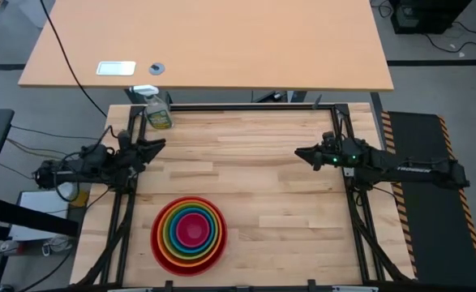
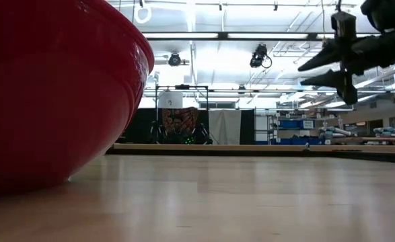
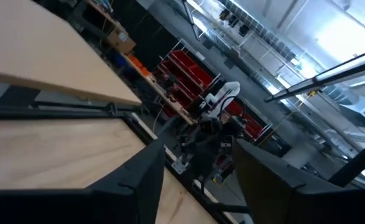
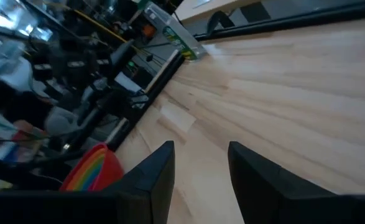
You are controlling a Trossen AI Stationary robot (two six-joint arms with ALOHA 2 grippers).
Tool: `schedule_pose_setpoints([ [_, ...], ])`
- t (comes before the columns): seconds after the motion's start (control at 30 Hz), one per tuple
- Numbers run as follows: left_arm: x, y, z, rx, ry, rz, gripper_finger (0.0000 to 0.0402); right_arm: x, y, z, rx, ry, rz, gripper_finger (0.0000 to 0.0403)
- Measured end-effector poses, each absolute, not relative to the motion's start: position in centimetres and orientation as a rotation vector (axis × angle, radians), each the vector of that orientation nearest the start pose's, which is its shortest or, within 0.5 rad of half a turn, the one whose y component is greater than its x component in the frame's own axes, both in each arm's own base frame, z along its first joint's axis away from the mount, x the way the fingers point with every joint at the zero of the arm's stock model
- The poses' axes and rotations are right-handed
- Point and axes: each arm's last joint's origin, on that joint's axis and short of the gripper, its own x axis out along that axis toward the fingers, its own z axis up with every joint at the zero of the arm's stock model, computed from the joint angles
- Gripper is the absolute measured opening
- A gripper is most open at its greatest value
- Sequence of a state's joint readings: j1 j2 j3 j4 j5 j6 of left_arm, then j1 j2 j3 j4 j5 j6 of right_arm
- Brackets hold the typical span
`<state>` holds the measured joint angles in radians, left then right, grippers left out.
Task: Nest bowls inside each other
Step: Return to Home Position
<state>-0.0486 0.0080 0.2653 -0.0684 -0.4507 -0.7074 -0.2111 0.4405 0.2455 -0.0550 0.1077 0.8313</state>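
Note:
The bowls (image 1: 189, 234) stand nested in one stack on the wooden table near its front edge, left of centre: red outermost, rings of orange, green and blue inside it, pink in the middle (image 1: 192, 229). The red bowl's wall (image 2: 49, 87) fills the left of the low view, its base on the table. My left gripper (image 1: 158, 144) hovers open at the table's left edge, well back from the stack. My right gripper (image 1: 300, 152) hovers open at the right side, pointing left, with nothing between its fingers (image 4: 201, 149). The stack's rim (image 4: 92, 168) shows in the right wrist view.
A yellow-green spray bottle (image 1: 156, 109) stands at the table's far left corner. A black frame (image 1: 246, 106) runs along the table's edges. A larger tan table (image 1: 205, 40) lies beyond the far edge. Bare wood stretches between the two grippers and right of the stack.

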Motion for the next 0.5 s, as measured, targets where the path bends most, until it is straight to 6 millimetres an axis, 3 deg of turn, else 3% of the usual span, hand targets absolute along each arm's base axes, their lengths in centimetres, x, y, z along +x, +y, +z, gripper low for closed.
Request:
schedule_pose_setpoints([
  [0.5,9.0,0.8,19.5,-0.864,-0.32,0.288,0.014,11.4,-2.8,15.5,0.97,-0.028,-0.361,0.0157],
])
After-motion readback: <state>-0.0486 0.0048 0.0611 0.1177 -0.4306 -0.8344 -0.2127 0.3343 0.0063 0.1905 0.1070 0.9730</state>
